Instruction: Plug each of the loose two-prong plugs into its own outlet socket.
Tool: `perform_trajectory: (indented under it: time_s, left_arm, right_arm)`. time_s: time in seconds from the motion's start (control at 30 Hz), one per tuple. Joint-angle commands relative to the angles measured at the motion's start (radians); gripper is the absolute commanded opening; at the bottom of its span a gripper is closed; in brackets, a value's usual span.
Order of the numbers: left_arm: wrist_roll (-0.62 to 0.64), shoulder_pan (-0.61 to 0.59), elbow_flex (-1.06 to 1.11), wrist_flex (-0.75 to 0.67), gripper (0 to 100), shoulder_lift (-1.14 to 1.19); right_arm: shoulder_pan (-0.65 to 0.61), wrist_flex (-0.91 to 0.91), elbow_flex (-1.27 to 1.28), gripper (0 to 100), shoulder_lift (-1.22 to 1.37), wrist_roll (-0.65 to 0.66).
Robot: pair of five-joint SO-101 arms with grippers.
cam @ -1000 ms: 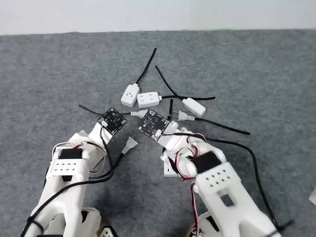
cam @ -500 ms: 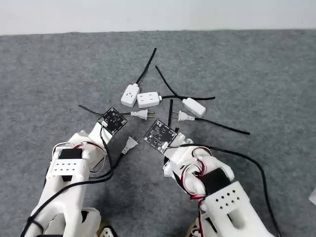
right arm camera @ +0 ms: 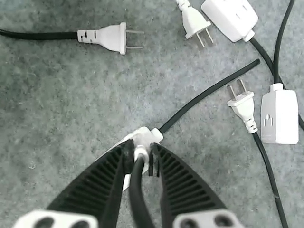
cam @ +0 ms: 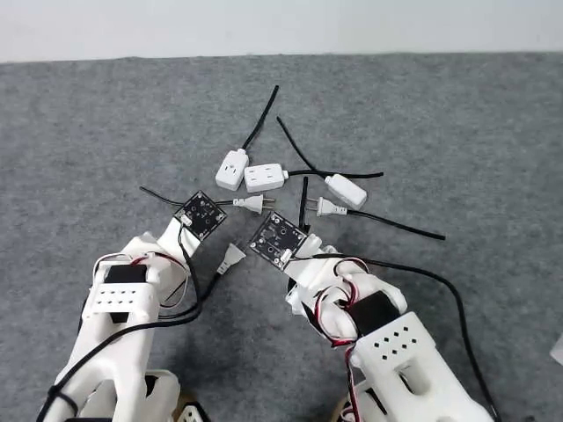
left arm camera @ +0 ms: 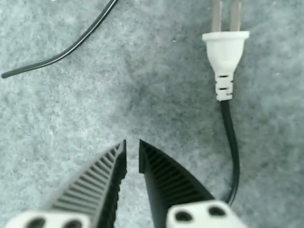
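Observation:
My right gripper point(right arm camera: 140, 146) is shut on a white connector point(right arm camera: 145, 135) with a black cord; I cannot tell whether it is a plug or a socket. Past it lie three loose plugs point(right arm camera: 112, 37) point(right arm camera: 194, 21) point(right arm camera: 242, 107) and two white sockets point(right arm camera: 230, 15) point(right arm camera: 279, 116). From above, the plugs point(cam: 231, 258) point(cam: 253, 204) point(cam: 322, 207) lie in front of three sockets point(cam: 231, 169) point(cam: 264, 177) point(cam: 346, 190). My left gripper point(left arm camera: 132, 142) hangs just over the carpet, shut with a thin gap and holding nothing. A plug point(left arm camera: 225, 47) lies beyond it to one side, prongs pointing away.
Grey carpet point(cam: 457, 114) covers the table. Black cords cross it around the sockets, and one long cord point(cam: 396, 224) trails off to the right. A cord's free end point(left arm camera: 4, 74) lies near my left gripper. Open room is at the far left and far right.
My right arm drew back toward the front and then edged left, uncovering the middle plug. The left arm has not moved.

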Motion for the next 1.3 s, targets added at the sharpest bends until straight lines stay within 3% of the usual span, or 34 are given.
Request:
perform_trajectory:
  time_s: [0.0, 1.0, 1.27]
  left_arm:
    - [0.009, -0.011, -0.013, -0.021, 4, -0.025]
    - [0.009, -0.011, -0.016, -0.035, 4, -0.023]
    - [0.009, -0.011, -0.016, -0.037, 4, -0.021]
  right_arm:
    - [0.004, -0.007, -0.005, 0.8, 0.010, -0.002]
    - [0.028, 0.073, 0.000, 0.8, -0.002, 0.012]
    - [0.027, 0.186, 0.011, 0.8, -0.225, 0.012]
